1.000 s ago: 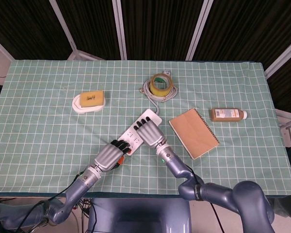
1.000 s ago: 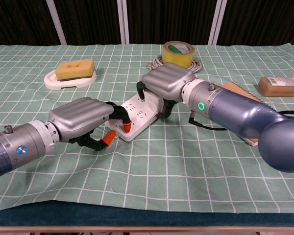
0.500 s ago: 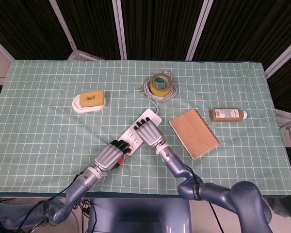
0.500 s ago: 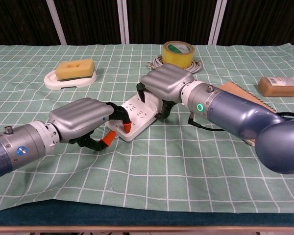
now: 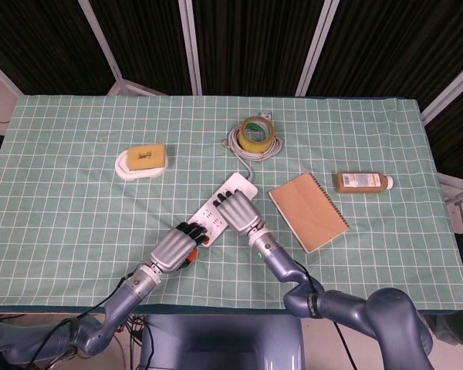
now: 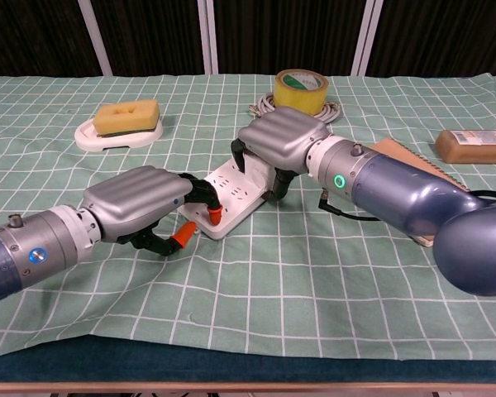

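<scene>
My left hand [image 6: 136, 198] sits at the near end of the power strip [image 5: 220, 206], fingers curled down onto that end, fingertips touching its top face. An orange-tipped thumb [image 6: 178, 236] shows just under the hand, close against the strip's near corner. I cannot tell whether that thumb really presses the strip or only lies next to it on the cloth.

My right hand [image 6: 279, 139] is laid over the middle of the strip, palm down, fingers and thumb holding a white plug block that sits on the strip. In the head view this hand [image 5: 234, 210] covers the strip's middle while the far end and some sockets beside the hand stay visible.

The strip lies on the table [image 5: 77, 223] slantwise, a little nearer the front edge than the centre, its far end pointing toward the back right. Its cable [image 5: 237, 146] coils near the back edge, with a tape roll [image 5: 254, 131] standing on the coil.

A notebook [image 5: 308, 210] lies just right of my right hand, apart from it. A brown bottle [image 5: 362, 182] lies on its side further toward the right edge. A sponge [image 5: 147, 156] sits in a white dish [image 5: 128, 169] left of centre, well apart from both hands.
</scene>
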You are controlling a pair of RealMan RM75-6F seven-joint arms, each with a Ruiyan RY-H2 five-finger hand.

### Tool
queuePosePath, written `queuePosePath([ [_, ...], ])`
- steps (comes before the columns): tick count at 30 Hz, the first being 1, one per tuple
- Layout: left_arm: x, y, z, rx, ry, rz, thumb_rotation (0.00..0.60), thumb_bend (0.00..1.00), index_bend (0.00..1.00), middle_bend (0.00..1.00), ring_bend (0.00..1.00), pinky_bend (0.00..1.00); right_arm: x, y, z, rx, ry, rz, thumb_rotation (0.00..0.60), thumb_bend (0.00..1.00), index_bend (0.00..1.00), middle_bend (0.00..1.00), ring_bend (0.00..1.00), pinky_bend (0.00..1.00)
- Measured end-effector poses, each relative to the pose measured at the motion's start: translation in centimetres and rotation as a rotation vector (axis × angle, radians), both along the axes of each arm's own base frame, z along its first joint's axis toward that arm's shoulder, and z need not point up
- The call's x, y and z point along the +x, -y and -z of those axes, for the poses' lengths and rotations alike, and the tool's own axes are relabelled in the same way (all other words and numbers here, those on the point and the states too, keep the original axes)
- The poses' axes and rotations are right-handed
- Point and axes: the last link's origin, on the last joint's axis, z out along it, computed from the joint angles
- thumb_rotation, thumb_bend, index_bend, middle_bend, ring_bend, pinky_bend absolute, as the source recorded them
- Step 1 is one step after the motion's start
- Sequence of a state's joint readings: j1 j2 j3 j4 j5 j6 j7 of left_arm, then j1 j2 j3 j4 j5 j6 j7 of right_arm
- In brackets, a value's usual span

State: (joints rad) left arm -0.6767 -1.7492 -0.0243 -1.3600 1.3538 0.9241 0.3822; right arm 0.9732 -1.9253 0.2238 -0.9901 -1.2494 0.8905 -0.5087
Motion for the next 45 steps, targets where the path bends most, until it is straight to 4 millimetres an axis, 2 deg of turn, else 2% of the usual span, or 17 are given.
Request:
queuePosePath([
  [17,0.2,0.2,0.0,-0.004,0.000,0.005,0.600,0.60,0.36,0.30,0.19,0.29,0.1,0.3,-0.8,-0.034,0.017,-0.009,0.600,0.80,0.64,0.51,0.48,0.77],
  [22,0.3,0.3,-0.1,-0.005,0.003,0.009,0.600,0.60,0.36,0.30,0.19,0.29,0.3,0.2,-1.2,-0.042,0.025,-0.013,0.600,0.80,0.65,0.52,0.49,0.54],
  [35,0.3,0.5,-0.3,-0.001,0.000,0.007,0.600,0.60,0.36,0.29,0.19,0.29,0.7,0.0,-2.0,-0.058,0.039,-0.015,0.600,0.80,0.66,0.53,0.49,0.55],
  [45,0.8,-0.2,-1.3,0.041,0.039,-0.002,0.600,0.59,0.36,0.29,0.19,0.29,2.3,-0.2,-4.7,-0.124,0.068,-0.066,0.600,0.80,0.66,0.53,0.49,0.55],
])
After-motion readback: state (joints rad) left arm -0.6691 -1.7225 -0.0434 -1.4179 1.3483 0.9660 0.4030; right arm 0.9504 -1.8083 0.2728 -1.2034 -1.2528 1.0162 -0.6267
